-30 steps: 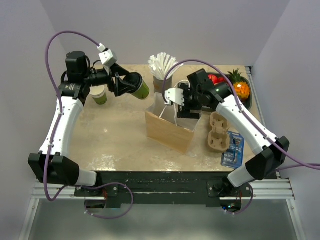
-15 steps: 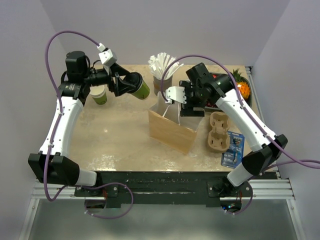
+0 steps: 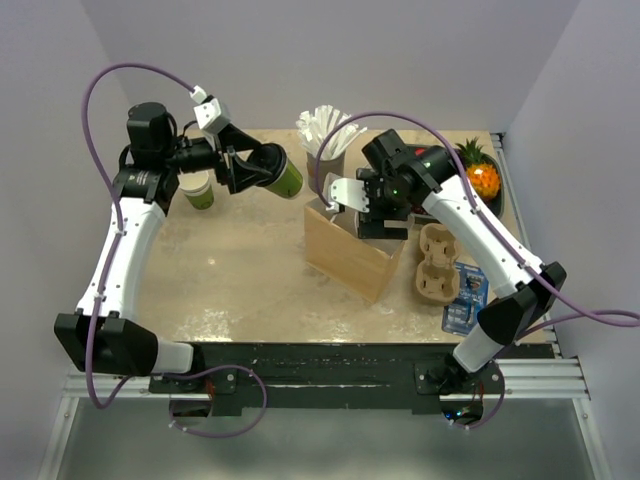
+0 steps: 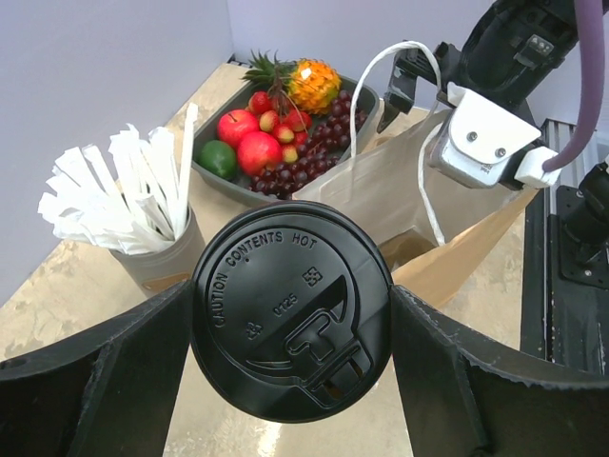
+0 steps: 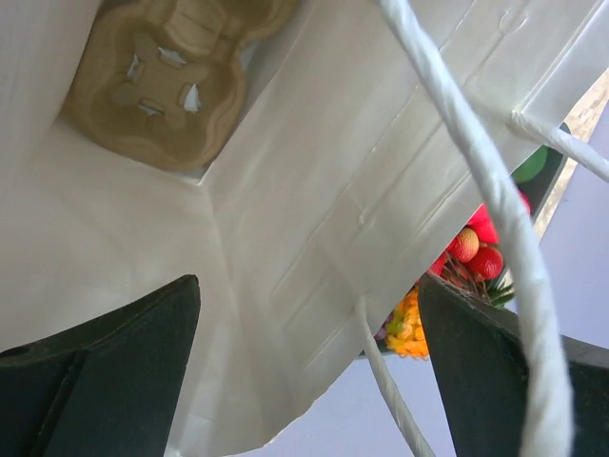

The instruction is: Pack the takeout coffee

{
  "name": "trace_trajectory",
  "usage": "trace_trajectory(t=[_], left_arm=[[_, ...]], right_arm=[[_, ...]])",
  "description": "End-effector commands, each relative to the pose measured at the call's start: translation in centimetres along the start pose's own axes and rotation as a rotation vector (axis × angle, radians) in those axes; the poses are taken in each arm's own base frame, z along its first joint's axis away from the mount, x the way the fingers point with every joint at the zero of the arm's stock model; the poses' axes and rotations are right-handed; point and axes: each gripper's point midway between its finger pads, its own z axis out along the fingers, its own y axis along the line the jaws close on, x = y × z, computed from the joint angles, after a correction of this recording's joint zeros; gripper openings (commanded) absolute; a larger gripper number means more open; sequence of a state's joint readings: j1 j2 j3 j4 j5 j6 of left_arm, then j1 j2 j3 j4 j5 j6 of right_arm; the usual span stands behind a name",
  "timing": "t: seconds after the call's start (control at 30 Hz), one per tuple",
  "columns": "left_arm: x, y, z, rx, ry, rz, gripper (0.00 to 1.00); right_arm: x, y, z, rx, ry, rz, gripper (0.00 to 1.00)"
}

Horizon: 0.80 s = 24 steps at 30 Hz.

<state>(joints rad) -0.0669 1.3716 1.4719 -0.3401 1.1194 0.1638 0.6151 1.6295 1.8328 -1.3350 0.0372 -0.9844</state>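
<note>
— Here, left gripper (image 3: 256, 170) is pinching the takeout coffee (image 3: 281, 178) sideways over the bench's (image 3: 230, 275) middle.
— Right gripper (image 3: 352, 192) is reaching into the paper bag (image 3: 345, 258), jaws spread; the tilted coffee is clear of its rim.

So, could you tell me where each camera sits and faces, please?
Top external: above and behind the bases, looking down at the table; both arms show.
Left wrist: faces the paper bag past the held takeout coffee; its fingers flank it.
Right wrist: looks inside the bag; its fingers show.
Shared: both wrist views catch the fruit.
</note>
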Motion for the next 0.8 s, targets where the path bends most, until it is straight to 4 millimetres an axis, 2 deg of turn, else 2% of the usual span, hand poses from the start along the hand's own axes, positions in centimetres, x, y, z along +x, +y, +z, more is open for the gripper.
trace_trajectory(t=[0.0,0.2,0.33,0.4,0.6,0.7,0.77], left_arm=[[-1.6,-1.4,-0.4,0.025,-0.042,0.060,0.00],[-1.9,-2.1,-0.6,0.035,-0.052,0.059,0.00],[-1.9,-3.0,-0.2,0.067,-0.084,0.018,0.00],[-3.0,-3.8,0.1,0.083,-0.124,0.003,0.00],[-5.5,-5.8,1.6,0.167,-0.197,-0.011,0.00],[-5.6,-6.9,2.5,0.205,-0.202,-0.011,0.00],[-5.5,-6.9,3.0,0.210,-0.203,-0.014,0.00]], right_arm=[[1.7,1.3,-2.2,-0.019,0.067,0.014,0.99],[0.4,0.4,-4.7,0.048,-0.022,0.047,0.99],[1.9,1.3,-4.7,0.051,0.031,0.023,0.99],[2.3,1.8,-4.5,0.040,0.037,0.019,0.99],[1.6,1.7,-4.3,0.030,0.011,0.061,0.97],[1.1,1.6,-4.4,0.029,-0.009,0.081,0.96],[1.2,1.7,-4.5,0.030,-0.008,0.083,0.96]])
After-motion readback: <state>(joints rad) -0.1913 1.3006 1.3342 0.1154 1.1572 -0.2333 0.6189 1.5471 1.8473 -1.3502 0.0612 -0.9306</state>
